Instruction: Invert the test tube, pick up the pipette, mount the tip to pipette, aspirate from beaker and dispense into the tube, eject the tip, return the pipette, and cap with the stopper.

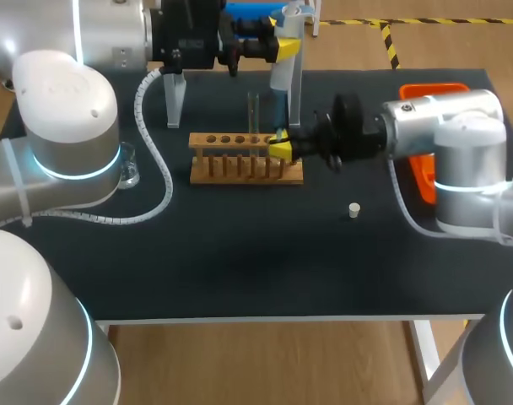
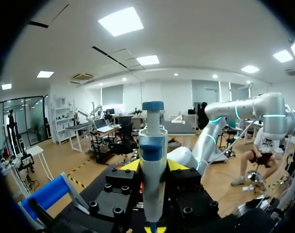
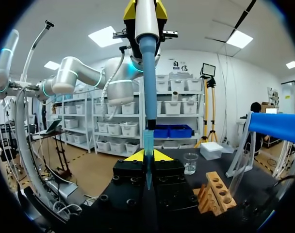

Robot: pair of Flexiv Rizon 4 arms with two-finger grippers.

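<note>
The dark table (image 1: pixel 240 270) carries everything, and the wooden rack (image 1: pixel 240 169) lies just below and beside the right gripper (image 1: pixel 280 150), with a glass tube (image 1: pixel 254 114) standing in one of its holes, close to that gripper's fingers. The pipette (image 1: pixel 279 84) hangs upright from the left gripper (image 1: pixel 283 46), which is clamped around its upper body. It runs straight down to the right gripper. It looks stiff, light plastic, safest held on the thick barrel where it is held now. The beaker (image 1: pixel 128 173) sits well away from both grippers, beside the left arm's base. The tip (image 3: pixel 147 141) sits at the pipette's lower end, and the right gripper's fingers appear closed on it from both sides. I judge it thin, slick and easily bent, so a light grip near its wider top is best, with the push kept in line with the barrel. The small stopper (image 1: pixel 353 209) lies loose, nearer the right arm.
</note>
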